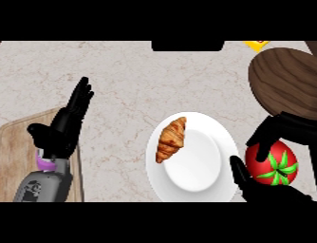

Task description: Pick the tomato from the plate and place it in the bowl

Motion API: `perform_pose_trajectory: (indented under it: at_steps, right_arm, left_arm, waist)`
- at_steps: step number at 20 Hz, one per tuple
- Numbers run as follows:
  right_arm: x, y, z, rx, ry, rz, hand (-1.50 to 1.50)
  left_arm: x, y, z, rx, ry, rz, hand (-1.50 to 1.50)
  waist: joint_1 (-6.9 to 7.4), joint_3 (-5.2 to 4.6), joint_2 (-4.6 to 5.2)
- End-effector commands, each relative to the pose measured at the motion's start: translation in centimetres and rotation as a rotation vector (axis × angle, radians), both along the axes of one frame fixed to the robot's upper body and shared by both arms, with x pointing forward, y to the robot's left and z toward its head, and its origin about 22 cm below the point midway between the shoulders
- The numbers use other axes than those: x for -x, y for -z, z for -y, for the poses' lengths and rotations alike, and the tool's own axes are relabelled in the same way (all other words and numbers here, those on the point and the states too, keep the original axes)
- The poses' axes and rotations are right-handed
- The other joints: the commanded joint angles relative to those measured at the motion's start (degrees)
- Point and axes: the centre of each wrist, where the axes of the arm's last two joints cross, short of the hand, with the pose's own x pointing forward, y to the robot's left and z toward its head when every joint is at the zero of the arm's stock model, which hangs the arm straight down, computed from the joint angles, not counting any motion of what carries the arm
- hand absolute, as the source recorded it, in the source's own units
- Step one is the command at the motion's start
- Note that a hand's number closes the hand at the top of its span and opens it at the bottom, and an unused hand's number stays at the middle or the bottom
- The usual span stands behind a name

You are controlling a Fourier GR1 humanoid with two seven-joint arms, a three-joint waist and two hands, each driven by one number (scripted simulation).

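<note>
Right hand clamped on round red tomato beside white round plate | lift clear, carry level over dark wooden bowl before releasing

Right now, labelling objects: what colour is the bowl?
Dark brown wood grain: the bowl shows best in the head view, upper right.

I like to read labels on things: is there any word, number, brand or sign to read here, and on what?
No readable text anywhere.
Yellow object at the counter's far edge: mostly cut off; any marking is too small to read.
Tomato in the right hand, croissant, white plate, wooden bowl, cutting board: no labels.
</note>
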Motion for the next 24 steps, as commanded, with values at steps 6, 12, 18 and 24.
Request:
perform_pose_trajectory:
  at_steps: [6, 12, 18, 24]
  right_arm:
    - [-1.8, -9.3, 1.1, 0.014, 0.151, 0.02, 1.5]
    - [-7.3, -8.9, 2.2, -0.009, 0.216, -0.031, 1.5]
    - [-11.7, -8.6, 6.6, 0.197, 0.371, -0.063, 1.5]
    - [-15.9, -4.4, 9.2, 0.373, 0.471, -0.056, 1.5]
  left_arm:
    - [0.8, 2.1, -0.4, 0.001, -0.007, -0.008, 0.0]
    - [-0.3, 0.8, 0.4, 0.009, 0.001, -0.016, 0.0]
    - [1.1, 2.2, 0.2, 0.003, 0.003, -0.035, 0.0]
    - [0.5, 1.8, 1.1, -0.028, 0.012, -0.021, 0.0]
  waist:
    - [0.25, -0.19, 0.19]
    - [0.38, -0.13, 0.3]
    - [0.8, -0.13, 0.53]
    - [1.26, -0.1, 0.78]
